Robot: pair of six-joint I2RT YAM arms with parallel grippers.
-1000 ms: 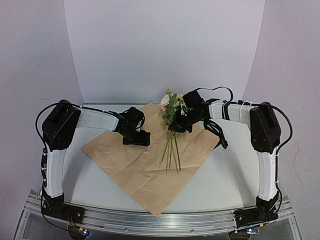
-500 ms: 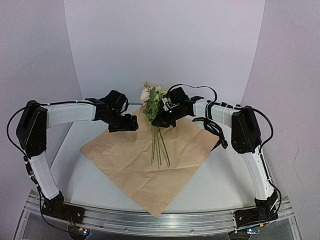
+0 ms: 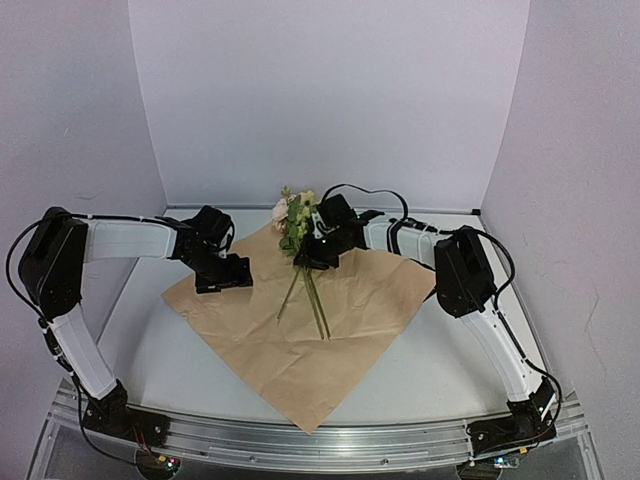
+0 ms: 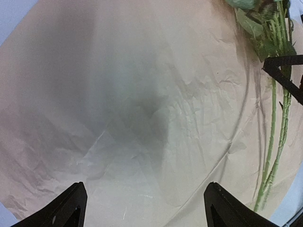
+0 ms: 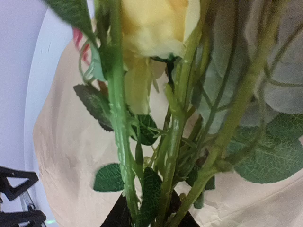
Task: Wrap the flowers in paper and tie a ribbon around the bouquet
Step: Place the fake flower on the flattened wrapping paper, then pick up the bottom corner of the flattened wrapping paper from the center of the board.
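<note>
Barely begun, by the look of it. The paper (image 3: 300, 350) lay flat on the table (image 3: 440, 350), tan side up, not one corner folded. The flowers (image 3: 292, 212) were at its far corner, their thin stems trailing toward the middle of the sheet. The right gripper (image 3: 305, 258) had its jaws round the stems just below the leaves; whether it pinched them or merely bracketed them I could not tell. The left gripper (image 3: 224, 280) hung wide open over the sheet's left part, holding nothing. Only a bit of the black ribbon showed, at the sheet's right edge. Wrapping and tying were both left to do.
</note>
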